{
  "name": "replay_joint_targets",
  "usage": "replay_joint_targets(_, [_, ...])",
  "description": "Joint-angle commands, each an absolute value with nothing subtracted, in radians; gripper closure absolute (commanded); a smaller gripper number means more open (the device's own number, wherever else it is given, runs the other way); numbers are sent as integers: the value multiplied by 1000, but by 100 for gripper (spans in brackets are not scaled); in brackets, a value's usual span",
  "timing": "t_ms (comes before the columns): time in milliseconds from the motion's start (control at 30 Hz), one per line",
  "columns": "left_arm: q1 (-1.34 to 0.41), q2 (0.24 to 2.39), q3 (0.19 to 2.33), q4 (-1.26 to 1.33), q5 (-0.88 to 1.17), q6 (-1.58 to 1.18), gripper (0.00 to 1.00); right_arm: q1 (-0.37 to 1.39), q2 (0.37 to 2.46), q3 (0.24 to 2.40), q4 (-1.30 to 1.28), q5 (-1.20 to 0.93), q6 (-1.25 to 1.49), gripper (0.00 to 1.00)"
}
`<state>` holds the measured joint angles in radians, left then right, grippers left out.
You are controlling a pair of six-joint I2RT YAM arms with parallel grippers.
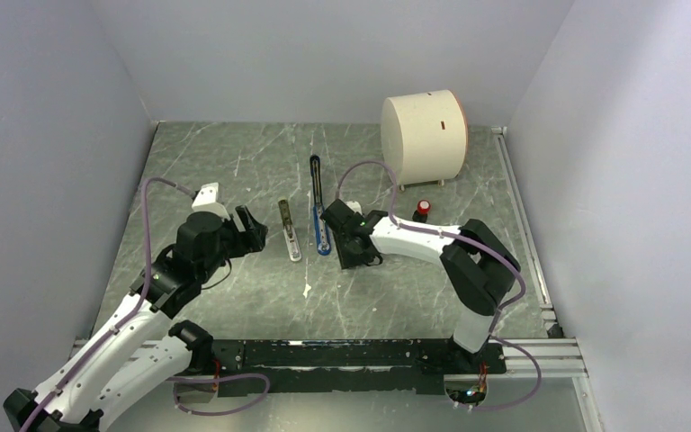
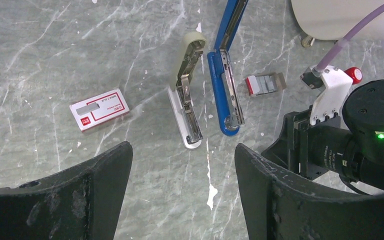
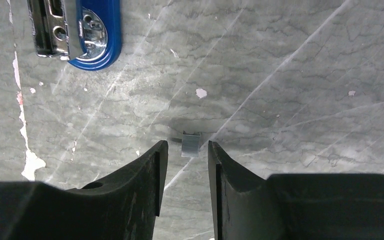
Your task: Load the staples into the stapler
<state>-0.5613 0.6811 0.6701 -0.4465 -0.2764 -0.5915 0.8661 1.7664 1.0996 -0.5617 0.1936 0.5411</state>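
The blue stapler (image 1: 322,236) lies open on the table, its long black arm (image 1: 315,175) stretched toward the back. It also shows in the left wrist view (image 2: 223,92), and its front end shows in the right wrist view (image 3: 94,37). My right gripper (image 3: 185,147) hangs low over the table just right of the stapler, its jaws a narrow gap apart. A small grey piece of staples (image 3: 190,145) lies on the table between the fingertips, untouched. My left gripper (image 2: 182,165) is wide open and empty, just left of both staplers.
A beige and silver stapler (image 2: 187,102) lies open left of the blue one. A red-and-white staple box (image 2: 100,109) lies further left. A small opened staple pack (image 2: 265,83) lies right of the blue stapler. A white cylinder (image 1: 423,135) and a red-capped object (image 1: 423,209) stand at the back right.
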Motion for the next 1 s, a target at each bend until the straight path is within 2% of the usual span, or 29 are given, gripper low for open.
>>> replay_joint_targets(0, [-558,680,677,-433,-272,-601,20,871,1797,1152,-593,204,524,60])
replay_joint_targets(300, [-558,675,672,-433,-281,-606,20,870,1833,1175,-616,243,523,69])
replay_joint_targets(667, [-558,686,674,-438,-283,-606,20,860,1841,1150,-590,192,522,65])
replay_joint_targets(833, [-558,685,672,-437,-288,-606,20,857,1843,1141,-582,198,539,72])
replay_joint_targets(967, [-558,696,676,-444,-292,-606,20,857,1845,1129,-571,197,558,72])
